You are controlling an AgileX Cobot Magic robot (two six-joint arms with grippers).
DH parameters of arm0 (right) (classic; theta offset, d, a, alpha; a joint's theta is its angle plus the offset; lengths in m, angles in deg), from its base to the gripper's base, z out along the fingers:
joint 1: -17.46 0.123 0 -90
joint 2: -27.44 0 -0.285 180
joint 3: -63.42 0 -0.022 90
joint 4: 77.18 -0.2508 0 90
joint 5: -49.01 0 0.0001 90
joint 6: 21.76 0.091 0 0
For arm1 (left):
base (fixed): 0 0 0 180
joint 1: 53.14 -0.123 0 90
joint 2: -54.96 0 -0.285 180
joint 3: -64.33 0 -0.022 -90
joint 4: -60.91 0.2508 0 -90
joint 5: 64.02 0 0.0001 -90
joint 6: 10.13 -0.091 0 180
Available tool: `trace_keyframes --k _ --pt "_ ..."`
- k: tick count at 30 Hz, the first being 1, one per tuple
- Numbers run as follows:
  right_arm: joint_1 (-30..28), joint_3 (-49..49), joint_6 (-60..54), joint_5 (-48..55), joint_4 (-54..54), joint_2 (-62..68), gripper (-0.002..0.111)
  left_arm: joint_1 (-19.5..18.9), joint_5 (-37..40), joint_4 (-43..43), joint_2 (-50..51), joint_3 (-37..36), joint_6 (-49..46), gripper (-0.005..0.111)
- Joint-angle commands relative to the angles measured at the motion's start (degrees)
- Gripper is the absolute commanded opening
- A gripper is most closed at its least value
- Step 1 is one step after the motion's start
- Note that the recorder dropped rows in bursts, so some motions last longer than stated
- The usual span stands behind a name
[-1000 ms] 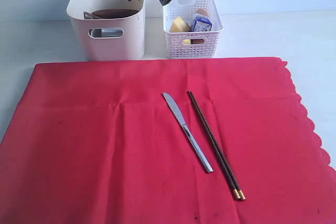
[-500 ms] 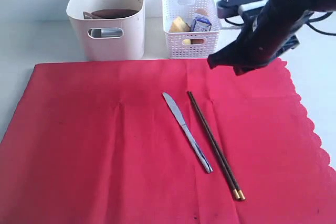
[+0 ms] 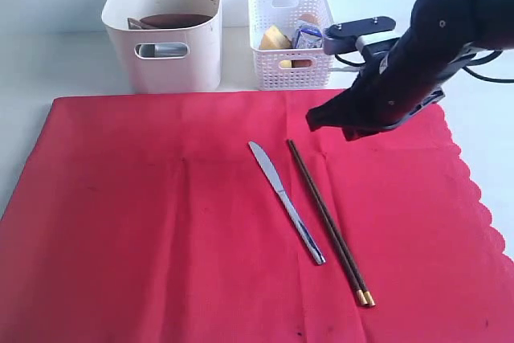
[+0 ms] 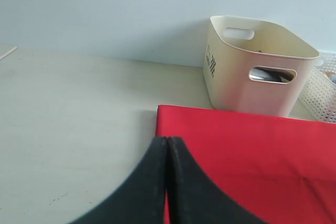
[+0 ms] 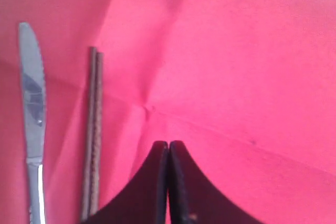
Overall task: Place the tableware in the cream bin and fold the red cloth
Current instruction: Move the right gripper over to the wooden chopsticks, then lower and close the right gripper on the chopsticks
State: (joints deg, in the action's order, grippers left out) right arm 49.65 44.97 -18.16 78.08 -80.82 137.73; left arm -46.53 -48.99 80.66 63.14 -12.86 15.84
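A red cloth (image 3: 161, 230) lies spread flat over most of a pale table (image 3: 482, 62), its scalloped edge running down the right side. Near the middle of the cloth a silver knife (image 3: 287, 202) and a pair of dark chopsticks (image 3: 329, 222) with gold tips lie side by side, close but apart, the knife on the left. Behind the cloth's far edge stand a cream bin (image 3: 173, 66) and, just beside it on the right, a smaller white lattice basket (image 3: 293, 66). A brown plate (image 3: 173, 20) shows inside the bin. The basket holds a yellow cheese wedge (image 3: 275, 38) and a blue-white packet (image 3: 307, 35). The black right gripper (image 3: 313, 122) hangs over the cloth near the chopsticks' far end, clear of them.
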Motion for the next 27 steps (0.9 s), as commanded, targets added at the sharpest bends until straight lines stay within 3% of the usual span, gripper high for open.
trace_keyframes --k 1,11,21,27 --pt "4.15 -1.33 -2.35 0.37 -0.64 -2.37 0.000 -0.05 -0.34 0.09 -0.38 -0.03 -0.25 0.001" --pt "10.50 -3.53 -2.08 1.54 -0.39 -1.04 0.002 -0.05 -0.34 0.09 -0.38 -0.03 -0.25 0.001" --pt "11.10 -3.53 0.98 0.68 4.32 4.35 0.041 -0.05 -0.34 0.09 -0.38 -0.03 -0.25 0.001" --pt "11.10 -3.53 1.10 0.17 6.18 4.35 0.045 -0.05 -0.34 0.09 -0.38 -0.03 -0.25 0.001"
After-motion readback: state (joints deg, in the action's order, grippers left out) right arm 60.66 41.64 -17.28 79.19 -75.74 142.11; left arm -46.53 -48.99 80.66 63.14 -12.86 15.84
